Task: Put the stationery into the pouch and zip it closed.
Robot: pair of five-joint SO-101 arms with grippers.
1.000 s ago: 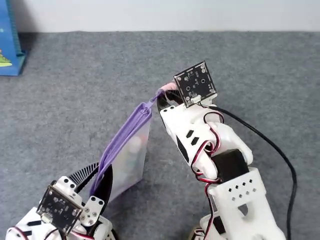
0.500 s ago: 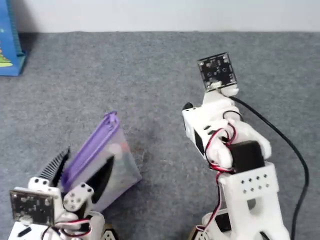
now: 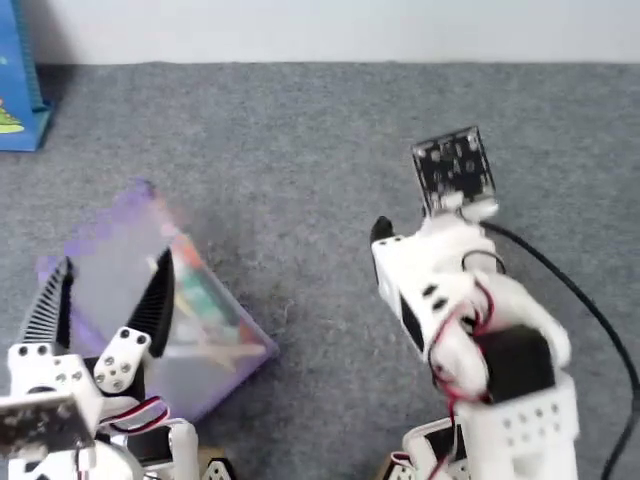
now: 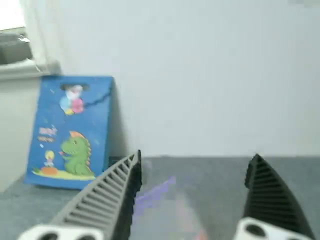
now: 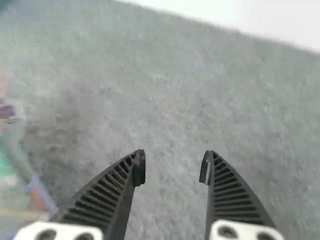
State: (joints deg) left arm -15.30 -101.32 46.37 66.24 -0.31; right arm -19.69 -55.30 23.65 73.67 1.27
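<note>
The left gripper (image 3: 113,262) is held high at the near left, its jaws spread wide apart. The right gripper (image 5: 173,160) is pointed downward with jaws parted, and the right arm (image 3: 480,330) is bent behind it.

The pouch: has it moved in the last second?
Yes. The pouch swung left and down onto the grey mat, nearer the blue bag.
</note>
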